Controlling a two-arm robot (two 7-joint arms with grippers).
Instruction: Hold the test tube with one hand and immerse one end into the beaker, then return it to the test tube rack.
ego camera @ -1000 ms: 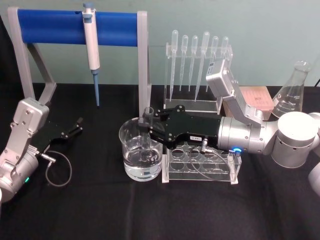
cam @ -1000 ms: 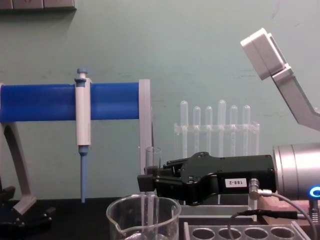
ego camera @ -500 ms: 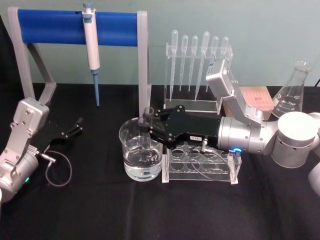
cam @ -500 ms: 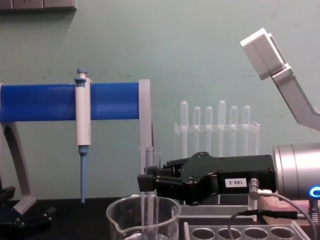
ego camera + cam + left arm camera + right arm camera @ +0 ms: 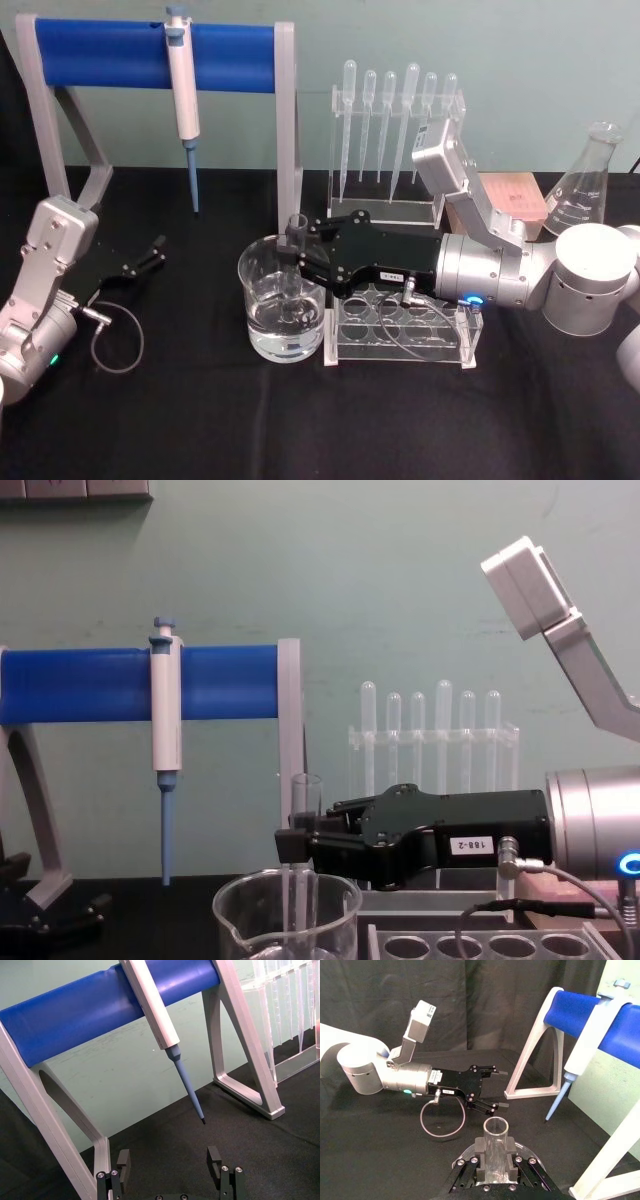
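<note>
The right hand (image 5: 296, 252) is a flat black plate-like body with two short fingers, small silver screw heads along its edges and a white label (image 5: 473, 845) printed "188-2". Behind it sits a brushed silver cylindrical wrist (image 5: 485, 270) with a glowing blue ring light (image 5: 470, 299) (a wider pale joint (image 5: 595, 280) follows at the right edge). A pale grey camera box (image 5: 440, 155) stands on an angled bracket at centre right. The left hand (image 5: 152, 252), at lower left, is equally black, on a silver forearm (image 5: 25, 335) with a green light and a thin looping cable (image 5: 421, 1120).
</note>
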